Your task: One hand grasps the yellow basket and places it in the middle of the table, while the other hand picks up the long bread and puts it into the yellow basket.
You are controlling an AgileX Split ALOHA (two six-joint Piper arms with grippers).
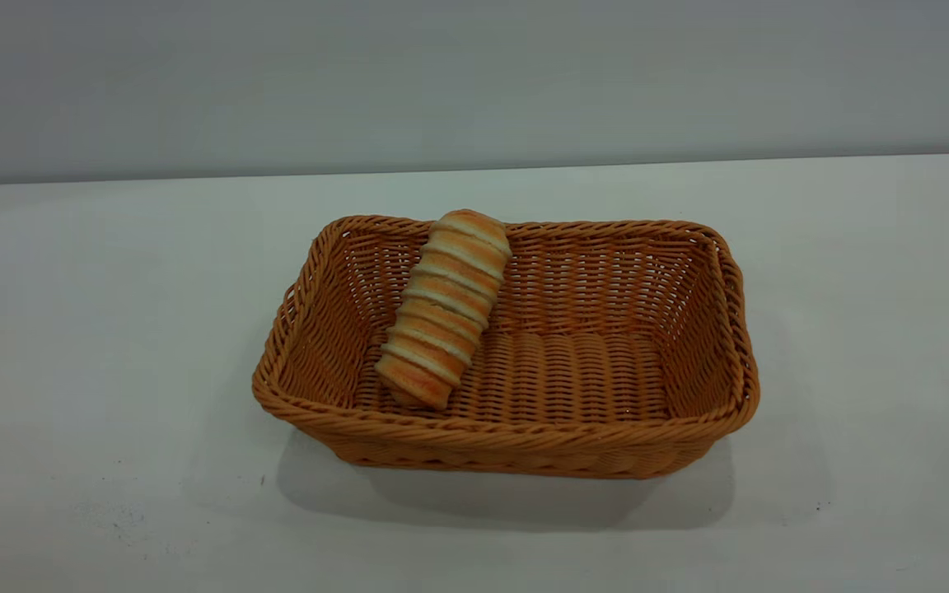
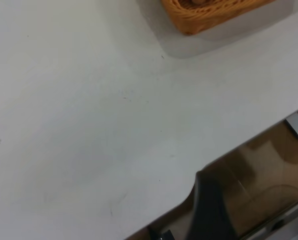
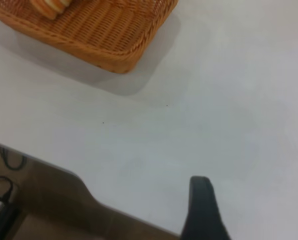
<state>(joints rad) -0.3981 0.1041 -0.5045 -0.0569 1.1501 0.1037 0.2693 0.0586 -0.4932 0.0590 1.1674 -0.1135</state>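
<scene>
- You see the long bread (image 1: 444, 306) leaning inside the yellow basket (image 1: 524, 441) at mid-table (image 1: 95, 329), toward ten o'clock.
- Both steps look done; only parking remains. I cannot tell either gripper's grip state.

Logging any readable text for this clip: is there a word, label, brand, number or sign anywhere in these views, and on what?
None: no text shows in any view.
The basket, the bread and the table bear no print.
A small grey tag beyond the table edge shows no readable marks.
</scene>
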